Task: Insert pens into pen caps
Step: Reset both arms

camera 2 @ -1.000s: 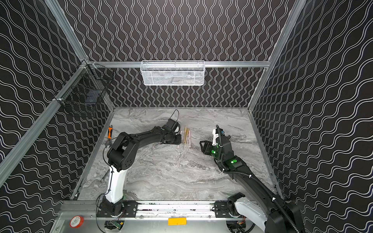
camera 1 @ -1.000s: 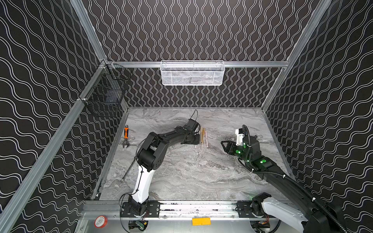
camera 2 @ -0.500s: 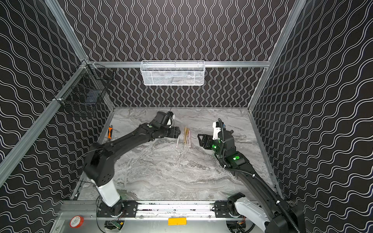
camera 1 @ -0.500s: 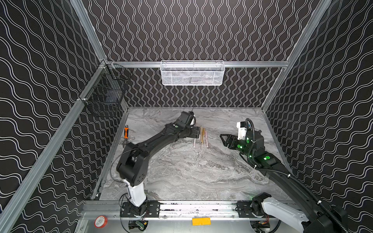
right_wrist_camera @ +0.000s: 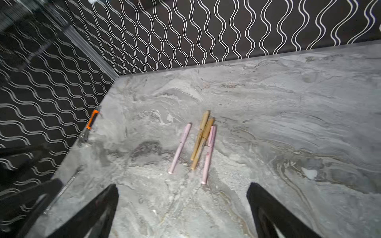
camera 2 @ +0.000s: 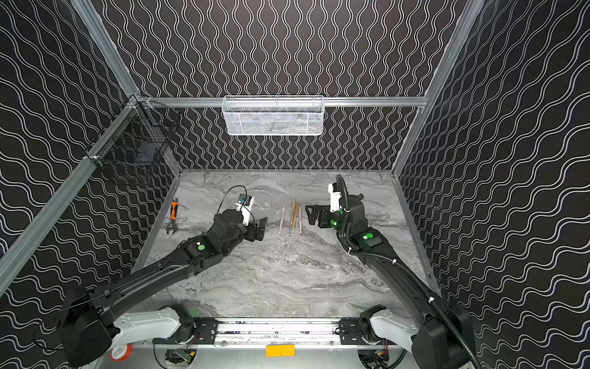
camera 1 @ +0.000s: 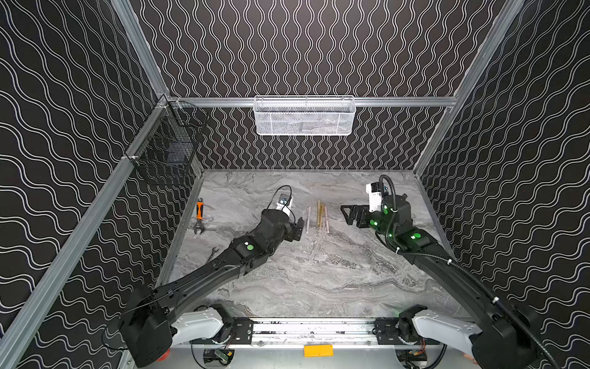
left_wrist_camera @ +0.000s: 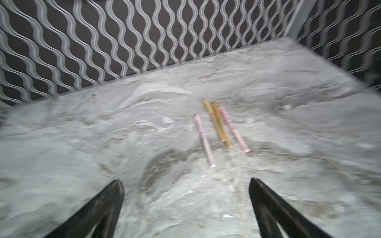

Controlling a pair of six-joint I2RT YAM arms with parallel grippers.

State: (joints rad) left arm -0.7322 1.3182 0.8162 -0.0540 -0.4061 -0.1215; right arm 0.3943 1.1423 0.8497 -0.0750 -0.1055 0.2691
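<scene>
your four pens lie flat on the marble table, in its far half and between the two arms, all roughly parallel with one another. in the right wrist view the two tan pens lie pressed together. one pink pen lies right alongside them on the right arm's side. the other pink pen lies alone, a small gap away on the left arm's side. each pen shows a seam part way along with a slightly thicker section beyond it, so the pen caps look seated on the barrels. your left gripper hangs high above the table, well off the lone pink pen. its wrist view is smeared by blur, yet both dark fingers show spread wide over bare table with nothing between them. your right gripper hangs high above the table too, its jaws just as far apart, empty, and clear of every pen. the orange-handled wrench lies by the left wall, well apart from the pens.
</scene>
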